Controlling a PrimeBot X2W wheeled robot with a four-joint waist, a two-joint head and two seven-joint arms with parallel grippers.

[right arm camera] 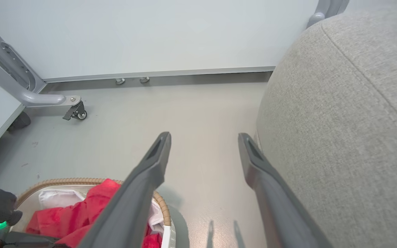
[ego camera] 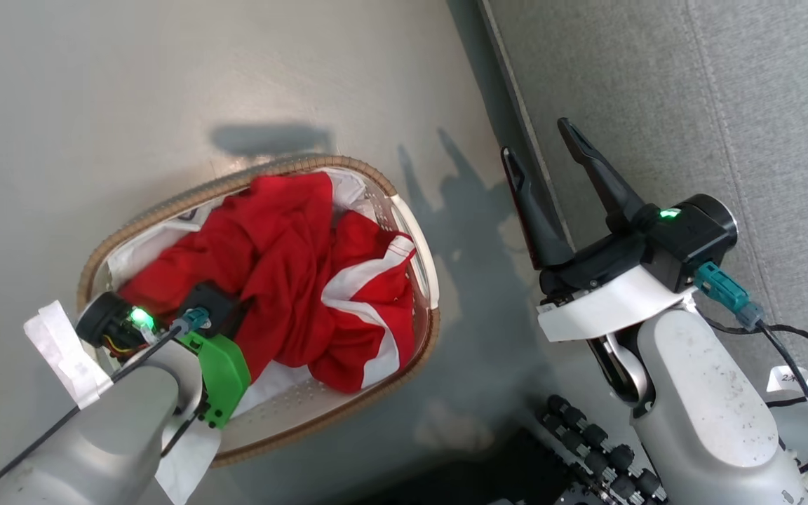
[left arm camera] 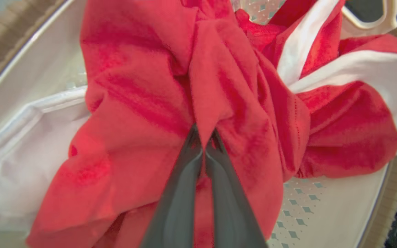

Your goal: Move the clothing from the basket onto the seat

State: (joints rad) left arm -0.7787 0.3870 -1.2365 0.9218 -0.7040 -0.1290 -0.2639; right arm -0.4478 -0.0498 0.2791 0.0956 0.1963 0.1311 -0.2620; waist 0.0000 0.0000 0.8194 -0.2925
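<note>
1. Clothing (ego camera: 292,280) lies heaped in the basket (ego camera: 421,245), red with white panels, all around my left gripper (left arm camera: 203,136).
2. On the left wrist view, that gripper's two fingers (left arm camera: 177,199) are drawn nearly together, with a ridge of red cloth pinched between the tips. The fold rises straight ahead of them.
3. White stripes of the clothing run off ahead and to the right of those tips. The liner (left arm camera: 22,144) lies bare to their left, and the perforated basket bottom shows low on their right.
4. From the head view, my left wrist is sunk into the near end of the heap, with its fingers hidden under cloth. A green light (ego camera: 141,317) glows on it, and a green bracket (ego camera: 225,372) sits just behind.
5. My right gripper (ego camera: 537,140) is spread wide and carries nothing. It hangs over the floor (ego camera: 95,105), well apart from the basket.
6. The seat (ego camera: 726,105) is just beside the right gripper's outer finger. On the right wrist view its rounded grey corner swells up to the right of that finger.
7. On that same view, the basket rim and red cloth lie below and left of the other finger. Far ahead, a castor (right arm camera: 78,113) stands by the wall (right arm camera: 150,34).
8. A white tag (ego camera: 790,379) hangs behind the right wrist; its writing is too small for me to read.
</note>
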